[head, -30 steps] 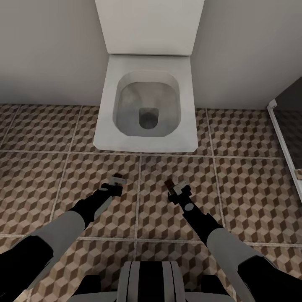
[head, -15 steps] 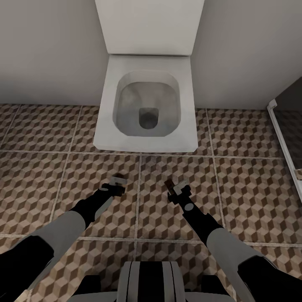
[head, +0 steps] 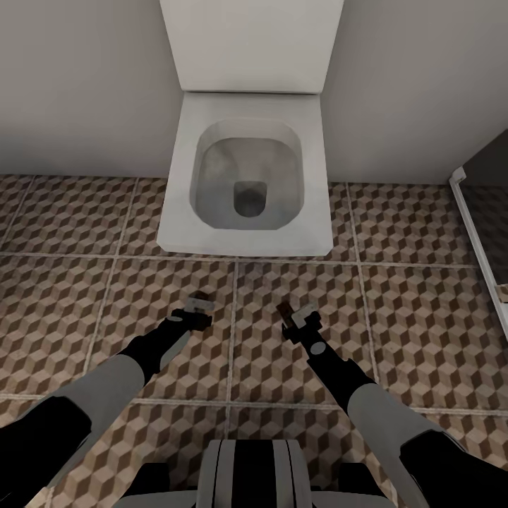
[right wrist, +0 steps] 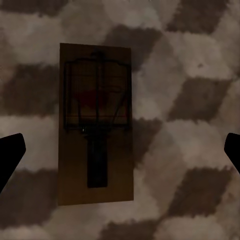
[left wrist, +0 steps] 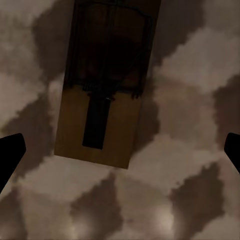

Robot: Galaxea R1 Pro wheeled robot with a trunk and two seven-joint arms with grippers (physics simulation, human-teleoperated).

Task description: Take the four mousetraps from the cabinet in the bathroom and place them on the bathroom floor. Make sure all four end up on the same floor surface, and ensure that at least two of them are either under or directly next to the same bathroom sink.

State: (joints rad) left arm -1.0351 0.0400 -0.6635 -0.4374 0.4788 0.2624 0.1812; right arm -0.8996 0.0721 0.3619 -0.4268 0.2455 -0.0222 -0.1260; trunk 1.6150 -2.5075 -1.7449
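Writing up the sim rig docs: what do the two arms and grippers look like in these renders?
Both arms match: black upper segments, then a light grey forearm sleeve, then a slim black wrist with a pale grey panel. The left gripper and right gripper are small, pale grey blocks with dark parts. In the wrist views the fingertips are plain black. No cables or markings are visible.

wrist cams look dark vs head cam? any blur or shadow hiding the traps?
Head view: evenly lit and sharp; toilet and floor read cleanly. Left wrist view: dim and soft; the mousetrap sits in heavy shade, its far end almost black. Right wrist view: also dim and blurry, but the mousetrap is whole in frame, its wire and red spot still legible. No glare in any view.
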